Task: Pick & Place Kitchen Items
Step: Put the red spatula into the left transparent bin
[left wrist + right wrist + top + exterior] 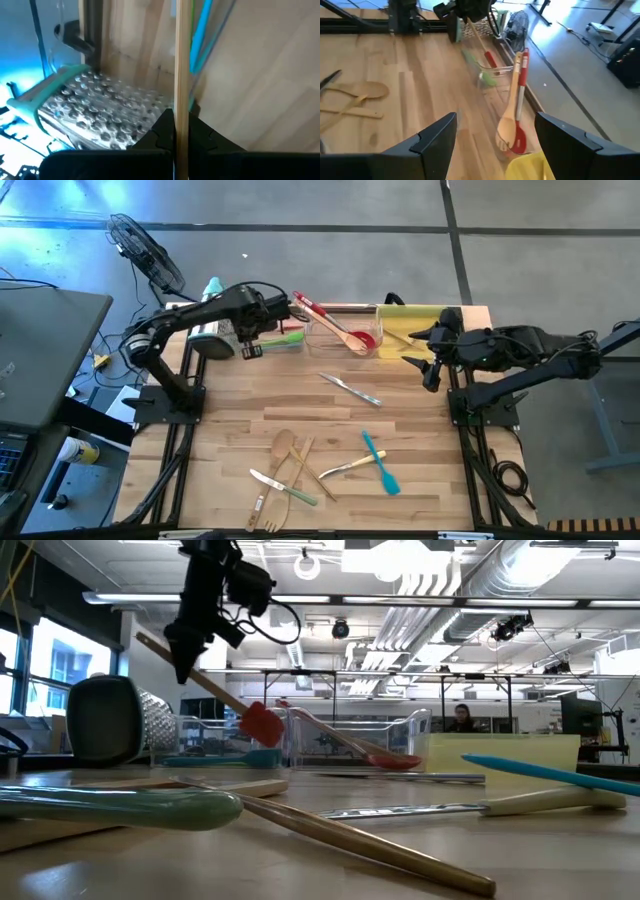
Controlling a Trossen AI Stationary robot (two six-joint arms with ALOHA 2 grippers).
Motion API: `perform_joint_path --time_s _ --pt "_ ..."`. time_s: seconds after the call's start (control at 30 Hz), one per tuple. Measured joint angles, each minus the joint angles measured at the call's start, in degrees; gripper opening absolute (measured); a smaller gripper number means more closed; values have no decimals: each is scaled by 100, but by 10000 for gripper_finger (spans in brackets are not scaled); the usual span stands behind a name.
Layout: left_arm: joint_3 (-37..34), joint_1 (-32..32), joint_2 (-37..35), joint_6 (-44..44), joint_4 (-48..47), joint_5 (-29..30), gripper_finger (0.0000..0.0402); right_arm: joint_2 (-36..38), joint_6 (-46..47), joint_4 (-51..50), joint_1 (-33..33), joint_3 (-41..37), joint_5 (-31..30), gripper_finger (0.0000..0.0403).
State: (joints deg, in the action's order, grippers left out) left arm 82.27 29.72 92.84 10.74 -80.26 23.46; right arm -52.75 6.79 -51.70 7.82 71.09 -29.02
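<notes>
My left gripper [249, 343] hangs at the far left, over the left end of the clear tray [322, 340], shut on a wooden-handled spatula with a red head [262, 725]. In the tray lie a green spatula [287, 337], a red spoon [520, 95] and a wooden spoon [506, 131]; these two lean with their handles on the tray's rim. At the far right, beside the yellow tray [405, 328], my right gripper [495, 135] stands open above the table with nothing between its fingers. More utensils lie loose on the table's near half. My left gripper pinches the spatula's wooden handle [182, 107] between its two fingers [161, 131], a little below the handle's free end [145, 638]. The fingers come steeply from above and lie across the handle. The spatula hangs slanted, red head lowest, at about the height of the tray's rim.
A steel box grater [213, 336] lies left of the clear tray, close under my left gripper. On the table lie a metal knife [350, 388], a blue spatula [380, 463], a wooden spoon [283, 444], a wooden fork [268, 502] and two more knives [346, 468].
</notes>
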Motion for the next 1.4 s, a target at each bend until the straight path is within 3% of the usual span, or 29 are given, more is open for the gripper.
perform_joint_path --time_s 0.33,0.83,1.4 --pt "5 532 199 270 372 -45 8 26 -137 94 -590 0 284 260" --pt "5 719 432 582 767 90 8 -24 -557 227 -1481 -1 1119 260" --pt "5 899 831 763 1086 -26 19 -105 -525 225 -1663 -2 1432 260"
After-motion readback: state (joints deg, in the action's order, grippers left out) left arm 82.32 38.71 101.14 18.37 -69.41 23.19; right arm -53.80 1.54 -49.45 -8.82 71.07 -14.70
